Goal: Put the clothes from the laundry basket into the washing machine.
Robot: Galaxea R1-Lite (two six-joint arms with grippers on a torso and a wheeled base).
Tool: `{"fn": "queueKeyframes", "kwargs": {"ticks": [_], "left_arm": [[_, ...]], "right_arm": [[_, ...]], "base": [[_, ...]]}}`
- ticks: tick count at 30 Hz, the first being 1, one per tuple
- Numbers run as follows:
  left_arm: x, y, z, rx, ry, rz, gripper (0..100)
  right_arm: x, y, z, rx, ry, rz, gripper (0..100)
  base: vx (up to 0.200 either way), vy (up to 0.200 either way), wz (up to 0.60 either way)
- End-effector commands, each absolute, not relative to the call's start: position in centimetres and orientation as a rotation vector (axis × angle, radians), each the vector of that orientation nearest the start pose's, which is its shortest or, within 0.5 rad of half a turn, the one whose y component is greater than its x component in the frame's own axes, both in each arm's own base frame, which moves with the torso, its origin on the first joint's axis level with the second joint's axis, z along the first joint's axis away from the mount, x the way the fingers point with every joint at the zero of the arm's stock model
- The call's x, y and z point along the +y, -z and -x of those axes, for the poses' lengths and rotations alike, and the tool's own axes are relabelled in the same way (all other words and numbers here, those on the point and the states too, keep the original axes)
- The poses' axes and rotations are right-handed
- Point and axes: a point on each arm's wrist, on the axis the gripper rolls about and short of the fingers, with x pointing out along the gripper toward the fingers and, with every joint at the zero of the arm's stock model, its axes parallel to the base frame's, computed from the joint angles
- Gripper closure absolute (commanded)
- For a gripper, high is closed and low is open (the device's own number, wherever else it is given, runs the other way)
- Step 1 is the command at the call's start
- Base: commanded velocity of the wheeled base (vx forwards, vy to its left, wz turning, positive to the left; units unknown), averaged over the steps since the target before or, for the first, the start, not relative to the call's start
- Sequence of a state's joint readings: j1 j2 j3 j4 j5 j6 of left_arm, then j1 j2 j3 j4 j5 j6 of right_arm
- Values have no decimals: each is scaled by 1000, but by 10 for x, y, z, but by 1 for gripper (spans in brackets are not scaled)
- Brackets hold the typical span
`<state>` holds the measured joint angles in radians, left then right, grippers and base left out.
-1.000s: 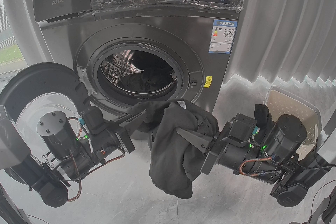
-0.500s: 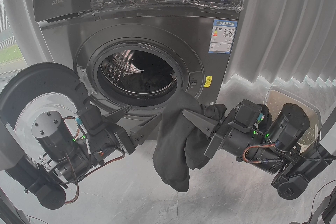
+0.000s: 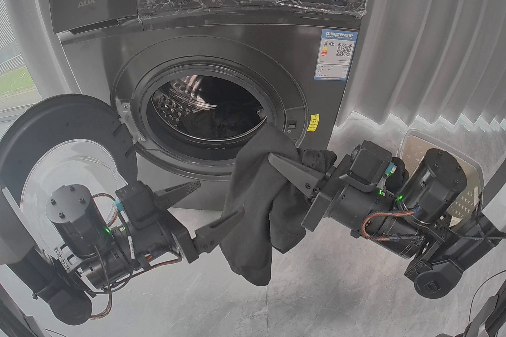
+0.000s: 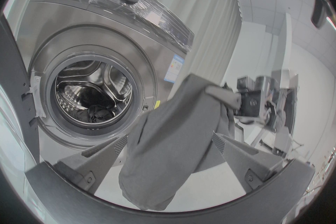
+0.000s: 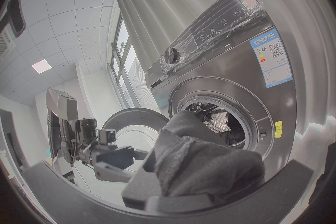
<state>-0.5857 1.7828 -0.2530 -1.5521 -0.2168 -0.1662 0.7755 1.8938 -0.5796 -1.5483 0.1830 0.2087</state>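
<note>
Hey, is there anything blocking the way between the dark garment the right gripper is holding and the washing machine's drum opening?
Nothing visible. The door is swung wide to the left, the drum opening is clear, and the open left gripper sits lower, beside the dark garment held by the right gripper.

I read the supporting surface as a grey, marble-patterned floor (image 3: 327,296), glossy, with one tile joint running near to far at centre. Two items stand directly on it.

Item one: the washing machine (image 3: 211,46), on the far side, centre-left, its base resting on the floor.

Item two: the laundry basket (image 3: 440,156), pale with a perforated bottom, on the right. It sits near the machine's right side but apart from it, with bare floor between.

At the far right, a white curtain (image 3: 432,38) hangs down to floor level.
</note>
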Motion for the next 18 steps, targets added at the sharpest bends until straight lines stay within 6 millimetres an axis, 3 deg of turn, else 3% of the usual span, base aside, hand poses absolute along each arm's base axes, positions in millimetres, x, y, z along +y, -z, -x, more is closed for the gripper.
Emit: {"fn": "queueKeyframes", "kwargs": {"ticks": [1, 9, 18], "left_arm": [[-139, -112, -199, 93, 820, 117, 0], [-148, -111, -191, 98, 870, 104, 0], [-156, -94, -199, 124, 885, 10, 0]], "right_arm": [[229, -161, -221, -147, -990, -271, 100], [237, -161, -216, -140, -1016, -291, 100], [240, -156, -219, -127, -1015, -289, 100]], "base": [[0, 0, 0], [0, 0, 0], [0, 0, 0]]}}
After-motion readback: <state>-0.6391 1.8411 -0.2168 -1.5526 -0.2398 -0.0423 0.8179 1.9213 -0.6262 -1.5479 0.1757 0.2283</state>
